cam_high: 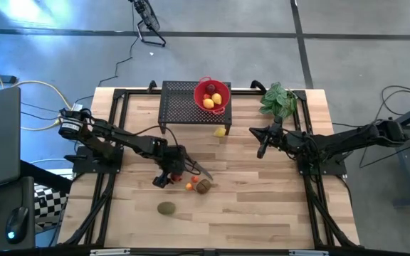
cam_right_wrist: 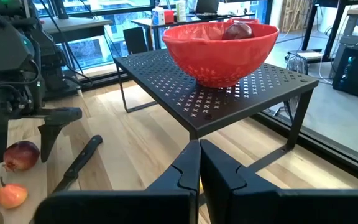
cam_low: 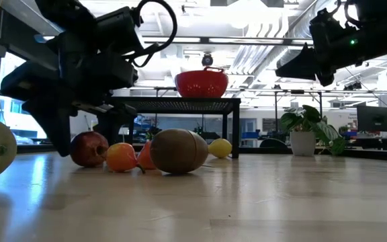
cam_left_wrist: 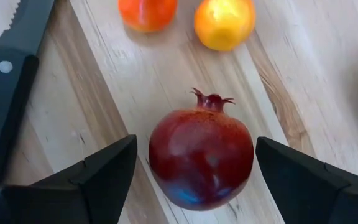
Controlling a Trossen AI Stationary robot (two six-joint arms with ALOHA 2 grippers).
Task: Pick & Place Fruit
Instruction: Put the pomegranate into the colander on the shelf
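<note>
Pomegranate (cam_left_wrist: 201,158) between left pincer (cam_left_wrist: 194,171) fingers, knife (cam_left_wrist: 8,81) beside — bowl (cam_high: 212,96) on rack (cam_high: 184,103)

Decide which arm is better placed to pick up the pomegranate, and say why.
Left. Its gripper has open jaws on either side of the pomegranate; the right gripper hangs shut, far across the table.

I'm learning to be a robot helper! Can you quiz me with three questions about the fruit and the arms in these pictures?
1. True or false: the left end effector is open around the dark red fruit.
2. Where does the red bowl sit? A) on the black mesh stand B) on the wooden table C) beside the knife
3. Fill in: the right end effector has its fingers ____.

Key: 1 true; 2 A; 3 shut.
</note>
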